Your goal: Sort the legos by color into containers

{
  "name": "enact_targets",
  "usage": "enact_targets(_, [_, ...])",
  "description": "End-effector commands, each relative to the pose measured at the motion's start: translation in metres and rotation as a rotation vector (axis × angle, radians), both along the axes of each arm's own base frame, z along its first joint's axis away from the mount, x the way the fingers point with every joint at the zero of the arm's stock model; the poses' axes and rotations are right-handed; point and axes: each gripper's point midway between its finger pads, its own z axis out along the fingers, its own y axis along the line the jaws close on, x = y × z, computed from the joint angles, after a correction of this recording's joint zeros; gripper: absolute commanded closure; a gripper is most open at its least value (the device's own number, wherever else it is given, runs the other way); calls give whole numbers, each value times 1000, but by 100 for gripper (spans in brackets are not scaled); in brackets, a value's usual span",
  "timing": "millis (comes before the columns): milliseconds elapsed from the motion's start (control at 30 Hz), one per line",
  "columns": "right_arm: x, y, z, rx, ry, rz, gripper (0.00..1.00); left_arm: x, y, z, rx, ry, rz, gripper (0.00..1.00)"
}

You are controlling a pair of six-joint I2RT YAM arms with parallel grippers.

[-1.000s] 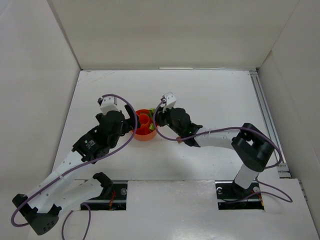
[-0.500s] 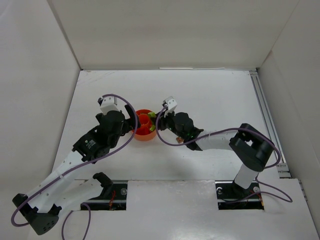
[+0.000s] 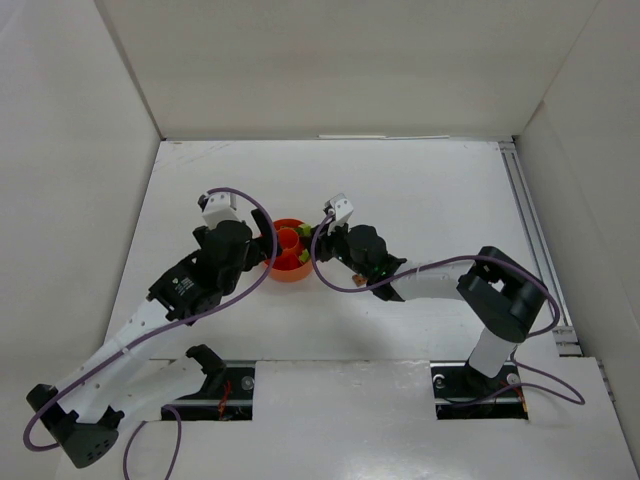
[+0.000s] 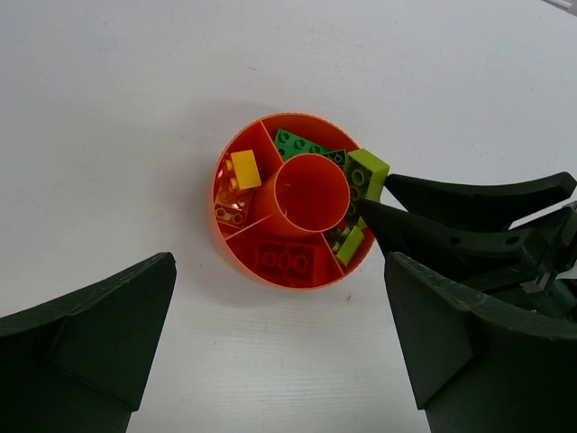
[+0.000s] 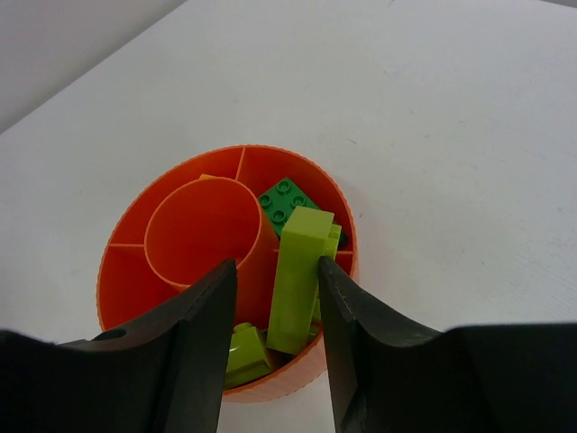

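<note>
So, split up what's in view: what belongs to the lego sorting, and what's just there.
Part of the job: orange bowl, with green brick, red brick and yellow brick in its compartments; lime brick standing between the jaws of the right gripper; left gripper open above it.
Just there: purple cables; metal rail at far right.
</note>
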Motion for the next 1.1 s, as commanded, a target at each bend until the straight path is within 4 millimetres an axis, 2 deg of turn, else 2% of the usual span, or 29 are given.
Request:
enact_targets(0, [-1,5,27,58,-53,12,53,2,3,3,8,-19,12,0])
enact_targets(67, [-3,2,26,51,-47,12,52,2,1,2,5,-16,4,0])
enact_targets(200, [-5,-7,40,62,-47,-14,51,3,0,8,1,-31,0,0])
enact_targets(300, [-3,-17,46,64,-52,-59,44,4,-1,10,-5,-38,0,0])
enact_targets(400, [-6,-24,67,90,-72,-70,40,5,-2,7,5,-29,-12,0])
enact_targets(433, [-9,-30,69,83,-67,-79,38,6,-4,13,-8,-44,-12,0])
enact_targets(567, [-6,-53,78,47,-46,-143,36,8,-20,13,-5,-46,-102,0])
enact_targets(633, [9,-81,76,27,-12,-233,32,8,-38,6,12,-20,-203,0])
enact_targets(667, [9,-96,72,22,41,-266,26,10,-47,8,5,-31,-247,0])
enact_targets(700, [12,-110,67,14,63,-287,20,8,-64,0,0,-2,-335,0])
enact_targets(733, [13,-121,65,6,76,-291,4,8,-72,2,19,-9,-397,0])
enact_targets(767, [21,-147,55,-13,95,-349,0,9,-80,-1,24,-8,-440,0])
enact_targets(800, [17,-164,57,-25,107,-378,0,6,-91,0,34,-4,-489,0])
enact_targets(833, [17,-180,53,-40,121,-415,0,1,-111,-6,62,8,-555,0])
enact_targets(867, [23,-205,54,-48,130,-480,0,-3,-121,-9,102,8,-606,0])
enact_targets(900, [15,-223,47,-80,164,-511,0,-6,-133,-11,122,1,-648,0])
enact_targets(933, [14,-238,47,-93,177,-552,0,-6,-144,-27,164,25,-687,0])
enact_targets(967, [12,-250,44,-107,195,-578,0,-15,-160,-28,174,19,-758,0])
enact_targets(1000, [14,-272,42,-116,214,-633,0,-14,-170,-31,192,-1,-802,0])
enact_targets(1033, [7,-284,40,-132,236,-658,0,-14,-177,-37,201,0,-840,0])
enact_targets(1067, [5,-292,40,-134,243,-678,0,-20,-192,-49,205,26,-916,0])
